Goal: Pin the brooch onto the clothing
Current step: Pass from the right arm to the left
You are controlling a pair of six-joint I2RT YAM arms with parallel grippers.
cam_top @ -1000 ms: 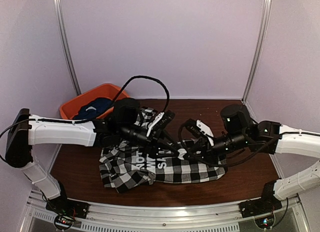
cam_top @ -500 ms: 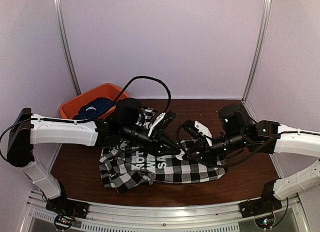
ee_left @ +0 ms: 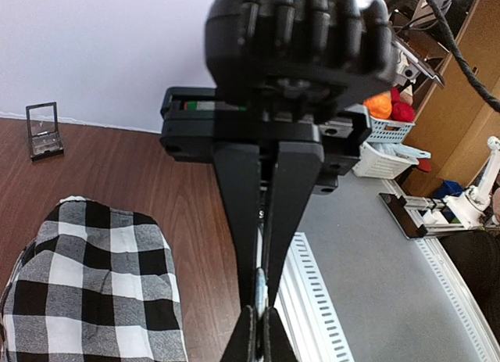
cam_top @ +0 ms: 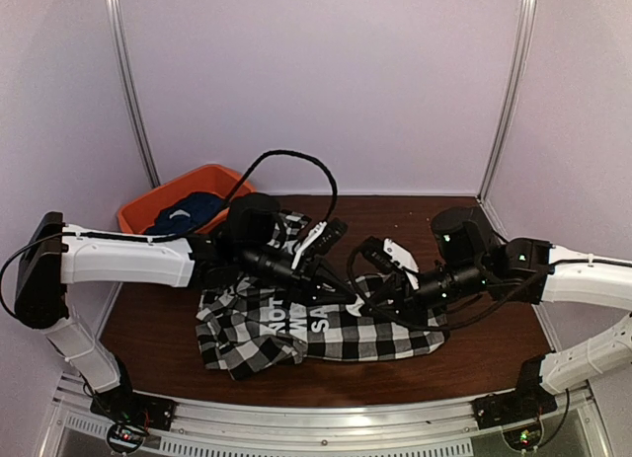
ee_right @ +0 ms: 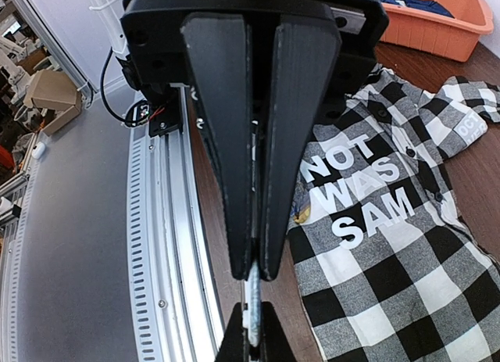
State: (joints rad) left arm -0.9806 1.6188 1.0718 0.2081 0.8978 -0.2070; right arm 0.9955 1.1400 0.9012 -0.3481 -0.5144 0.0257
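The clothing (cam_top: 336,334), a black-and-white checked shirt with white block lettering, lies crumpled on the brown table; it also shows in the right wrist view (ee_right: 391,245) and the left wrist view (ee_left: 86,284). Above its right part both grippers meet tip to tip. A thin silvery brooch (ee_right: 254,304) is pinched edge-on between them. My left gripper (ee_left: 259,303) is shut on the brooch (ee_left: 261,287), and my right gripper (ee_right: 255,274) is shut on its other end. From above, the left gripper (cam_top: 351,294) and right gripper (cam_top: 371,304) partly hide the brooch.
An orange bin (cam_top: 138,212) holding a dark navy garment (cam_top: 183,212) stands at the back left. A small clear case (ee_left: 43,130) lies on the table near the wall. The metal rail (ee_right: 164,245) runs along the table's near edge.
My left gripper's jaws have closed onto the brooch. The right arm has shifted slightly left toward it, with its jaws staying shut.
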